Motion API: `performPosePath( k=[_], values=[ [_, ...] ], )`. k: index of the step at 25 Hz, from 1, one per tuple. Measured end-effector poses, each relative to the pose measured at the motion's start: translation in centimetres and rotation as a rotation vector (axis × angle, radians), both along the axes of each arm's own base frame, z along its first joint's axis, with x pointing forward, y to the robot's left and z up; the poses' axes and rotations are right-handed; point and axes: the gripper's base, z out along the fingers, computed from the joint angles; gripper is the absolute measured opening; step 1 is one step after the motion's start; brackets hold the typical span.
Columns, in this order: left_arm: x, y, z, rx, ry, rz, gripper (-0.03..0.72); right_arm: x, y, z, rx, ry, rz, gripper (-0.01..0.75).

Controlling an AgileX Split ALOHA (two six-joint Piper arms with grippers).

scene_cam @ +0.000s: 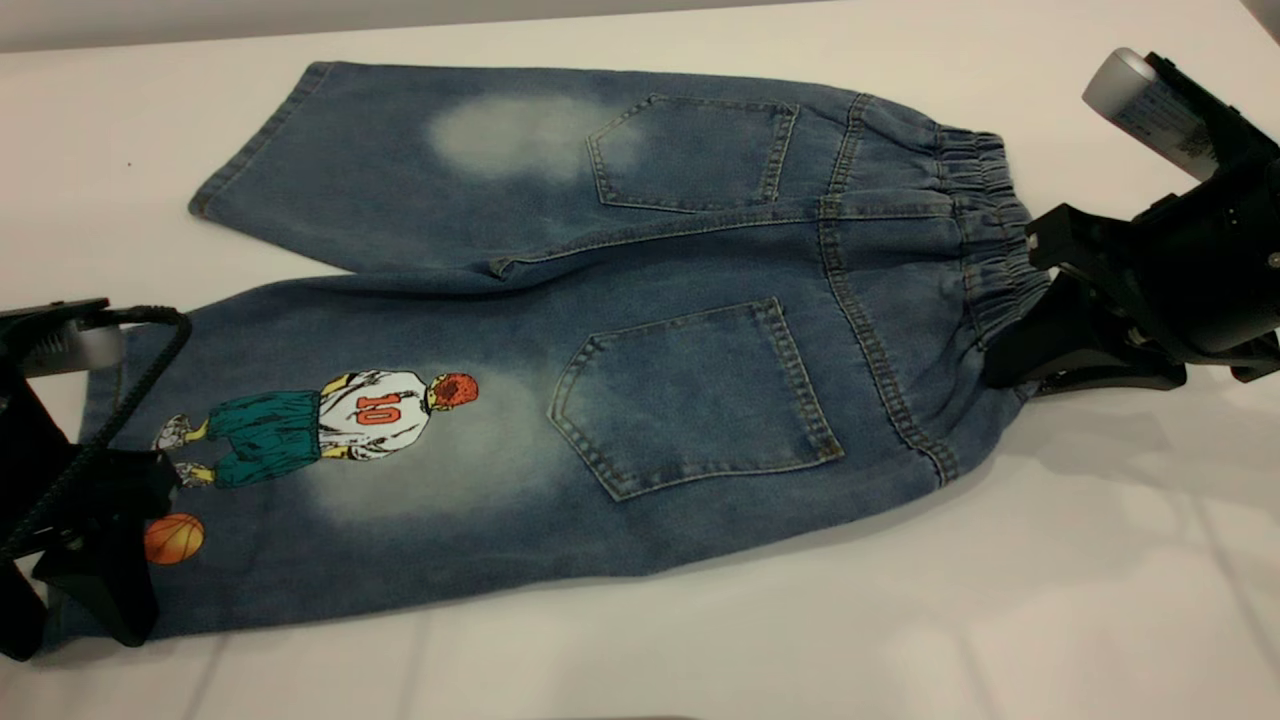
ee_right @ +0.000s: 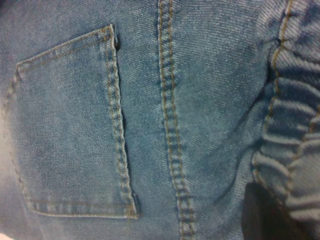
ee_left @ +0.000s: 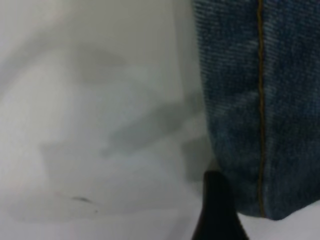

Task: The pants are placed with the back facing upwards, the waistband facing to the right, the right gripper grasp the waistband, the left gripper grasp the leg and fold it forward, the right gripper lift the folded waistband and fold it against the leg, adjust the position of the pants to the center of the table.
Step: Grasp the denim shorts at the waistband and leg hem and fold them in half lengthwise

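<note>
The blue denim pants [scene_cam: 640,330] lie flat on the white table [scene_cam: 1000,600], back pockets up. The elastic waistband [scene_cam: 985,230] points right. The printed leg [scene_cam: 350,470] with the number 10 player and the orange ball is the near one. My right gripper [scene_cam: 1020,310] is at the waistband's near end, open, with one jaw above the gathered edge and one low beside it. Its wrist view shows a dark finger [ee_right: 262,215] against the waistband [ee_right: 295,130]. My left gripper [scene_cam: 115,540] stands open at the printed leg's hem. One of its fingers [ee_left: 215,210] rests beside the hem [ee_left: 260,100].
The plain leg [scene_cam: 400,160] spreads toward the far left. Bare white table [ee_left: 90,125] surrounds the pants, widest along the front and at the right. A back pocket [ee_right: 70,130] fills much of the right wrist view.
</note>
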Motion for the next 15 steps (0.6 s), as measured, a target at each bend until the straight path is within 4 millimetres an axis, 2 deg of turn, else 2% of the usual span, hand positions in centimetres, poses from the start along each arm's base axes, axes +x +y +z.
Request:
performPosePath(
  k=[3, 5, 8, 9, 12, 15],
  values=[
    [0.0, 0.0, 0.0, 0.000, -0.003, 0.001, 0.373, 0.0, 0.0, 0.0, 0.001, 0.000, 0.000, 0.041],
    [0.1, 0.0, 0.0, 0.001, -0.006, 0.001, 0.275, 0.0, 0.0, 0.0, 0.002, 0.000, 0.000, 0.041],
    [0.5, 0.0, 0.2, -0.002, -0.014, -0.002, 0.088, 0.0, 0.0, 0.0, 0.000, -0.002, 0.011, 0.041],
    [0.8, -0.1, 0.3, -0.005, -0.007, -0.012, 0.055, -0.1, 0.0, 0.1, -0.001, -0.005, 0.018, 0.041],
    [2.1, -0.4, 1.8, -0.023, -0.007, -0.040, 0.043, 0.0, 0.1, 1.1, -0.004, -0.028, 0.044, 0.041],
    [3.7, -0.7, 4.9, -0.050, -0.070, -0.077, 0.043, 0.0, 0.2, 3.6, -0.006, -0.074, 0.069, 0.041]
  ],
)
